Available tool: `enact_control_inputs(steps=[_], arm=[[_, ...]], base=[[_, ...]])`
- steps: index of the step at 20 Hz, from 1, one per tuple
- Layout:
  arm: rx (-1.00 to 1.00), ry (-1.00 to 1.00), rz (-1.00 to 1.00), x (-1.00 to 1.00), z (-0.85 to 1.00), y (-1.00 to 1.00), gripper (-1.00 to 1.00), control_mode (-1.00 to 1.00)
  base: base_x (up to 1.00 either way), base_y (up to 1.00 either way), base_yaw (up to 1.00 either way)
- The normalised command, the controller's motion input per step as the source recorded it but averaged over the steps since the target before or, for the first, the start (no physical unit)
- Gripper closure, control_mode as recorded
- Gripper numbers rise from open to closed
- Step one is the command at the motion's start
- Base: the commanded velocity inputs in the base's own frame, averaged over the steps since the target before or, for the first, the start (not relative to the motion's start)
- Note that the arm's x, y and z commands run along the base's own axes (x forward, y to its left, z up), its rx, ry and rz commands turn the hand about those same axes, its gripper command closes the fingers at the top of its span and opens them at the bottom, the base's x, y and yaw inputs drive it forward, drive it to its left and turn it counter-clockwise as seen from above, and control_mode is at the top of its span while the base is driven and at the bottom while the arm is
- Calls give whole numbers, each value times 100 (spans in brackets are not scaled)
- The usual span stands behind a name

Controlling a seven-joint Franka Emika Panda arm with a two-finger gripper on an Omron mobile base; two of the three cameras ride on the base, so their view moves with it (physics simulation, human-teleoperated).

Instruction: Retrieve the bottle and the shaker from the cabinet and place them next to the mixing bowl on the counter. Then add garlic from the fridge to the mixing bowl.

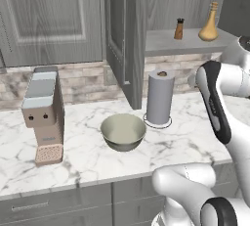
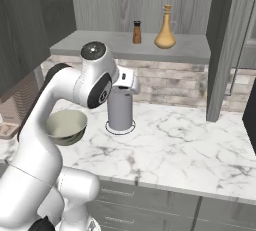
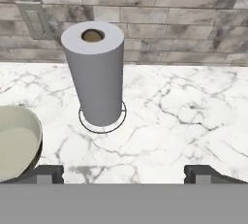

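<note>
Your fingers [image 3: 51, 173] are spread wide apart and grasp nothing; in the hand view the two dark tips stand at the bottom left and bottom right, with bare marble between them. They hang above the marble surface [image 3: 184, 121], looking toward the brick backsplash.

Straight ahead of your hand you see the paper towel roll [image 3: 97, 72], upright on its round wire base. To its left, the mixing bowl [image 3: 14, 140] sits on the surface, cut off by the edge of the hand view. The two are near each other but not touching.

From the left base view, the mixing bowl [image 1: 123, 131] rests near the front middle of the surface [image 1: 88, 156], with the paper towel roll [image 1: 159, 98] just behind and to its right. A coffee machine [image 1: 44, 117] stands further left, well apart from the bowl.

The bottle [image 1: 209, 23] and the shaker [image 1: 179, 29] are both upright on the cabinet shelf [image 1: 166, 41] above the backsplash, the shaker to the left of the bottle, apart from each other. The cabinet door [image 1: 122, 29] stands swung open to the left of the shelf. In the right base view you find the same pair, shaker [image 2: 137, 32] and bottle [image 2: 165, 27], on the shelf above your arm.
</note>
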Motion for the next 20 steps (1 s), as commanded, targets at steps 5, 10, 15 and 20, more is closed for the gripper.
enact_control_inputs(steps=[5, 10, 15, 20], arm=[[-6, -2, -14, 0, 29, -38, -100, -100], [0, -9, -11, 9, 31, -38, -100, -100], [1, -19, -1, 22, 27, -34, -100, -100], [1, -23, -2, 34, 18, -7, -100, -100]], base=[[0, 0, 0], [0, 0, 0], [0, 0, 0], [0, 0, 0]])
